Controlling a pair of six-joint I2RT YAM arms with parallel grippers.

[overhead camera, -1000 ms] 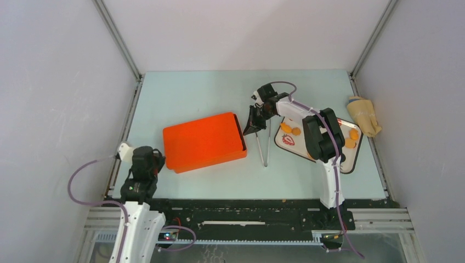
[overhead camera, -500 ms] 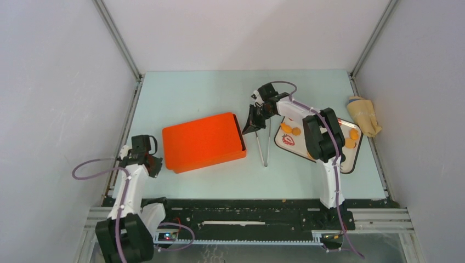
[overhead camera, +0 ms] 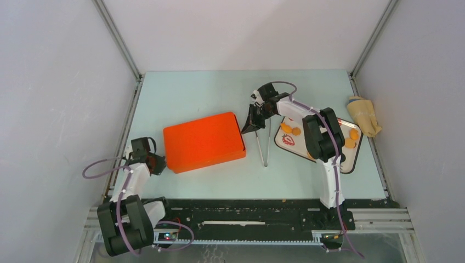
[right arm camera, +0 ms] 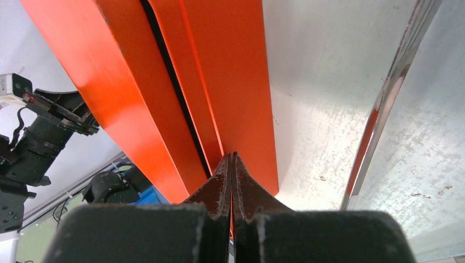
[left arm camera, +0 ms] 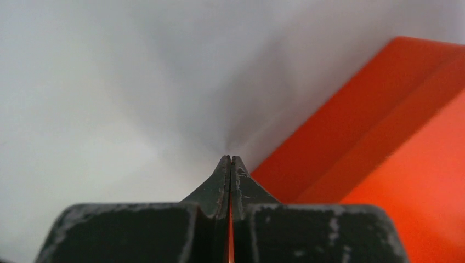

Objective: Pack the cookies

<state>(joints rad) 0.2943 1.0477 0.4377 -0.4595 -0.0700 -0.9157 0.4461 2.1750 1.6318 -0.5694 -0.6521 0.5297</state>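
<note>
Over on the right side of the table [overhead camera: 192, 93], the cookies [overhead camera: 286, 127] lie on a white tray [overhead camera: 356, 150] with a dark rim. Two sit near its far left corner and two more near its right edge, partly behind the right arm. A red strawberry print [overhead camera: 288, 140] shows on the tray just near of the left pair. A pair of metal tongs [overhead camera: 264, 147] lies on the table just left of the tray, between it and a closed orange box [overhead camera: 204, 141]. A beige glove [overhead camera: 364, 115] lies beyond the tray's right edge, against the wall.

The right tool [overhead camera: 253, 123] reaches over to the box's right end. In the right wrist view the right tool [right arm camera: 231, 163] has its fingers pressed together with nothing between them. Their tips sit at the dark seam where the lid meets the base.

The left tool [overhead camera: 156, 163] sits low by the box's near left corner. In the left wrist view the left tool [left arm camera: 230, 163] is likewise closed tight and holds nothing. Its tips are just beside the orange edge, and whether they touch it cannot be told.
</note>
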